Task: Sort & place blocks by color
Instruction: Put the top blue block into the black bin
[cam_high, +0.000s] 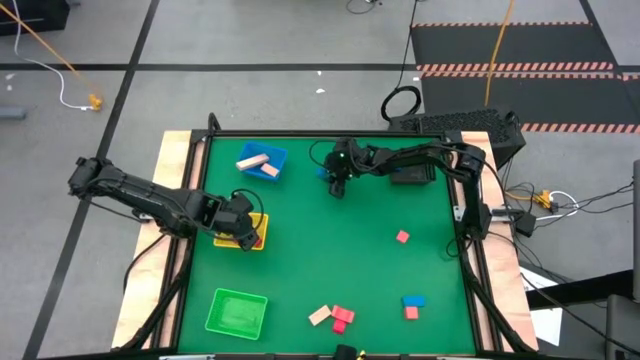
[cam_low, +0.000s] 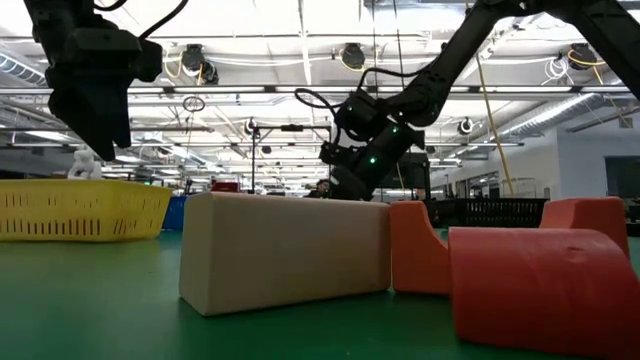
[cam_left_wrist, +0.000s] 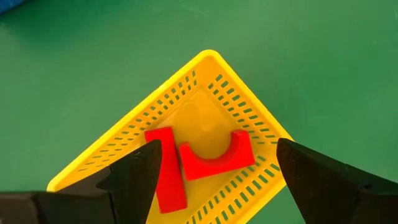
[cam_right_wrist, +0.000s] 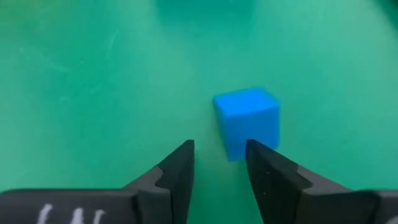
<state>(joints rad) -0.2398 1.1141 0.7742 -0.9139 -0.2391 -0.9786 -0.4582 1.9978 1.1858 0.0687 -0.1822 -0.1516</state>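
The left arm reaches in from the tabletop's left edge, elbow bent, its end effector (cam_high: 240, 222) pointing down with fingers (cam_left_wrist: 134, 177) spread wide. The right arm stretches from the right edge across the far side, its end effector (cam_high: 337, 184) lowered, fingers (cam_right_wrist: 177, 168) slightly parted and empty.

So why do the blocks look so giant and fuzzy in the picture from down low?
In the low view the tan block and red blocks sit right by the lens, so they loom large and soft-edged, while ceiling lights glare behind. In the right wrist view the blue cube is slightly blurred. The high view looks evenly lit.
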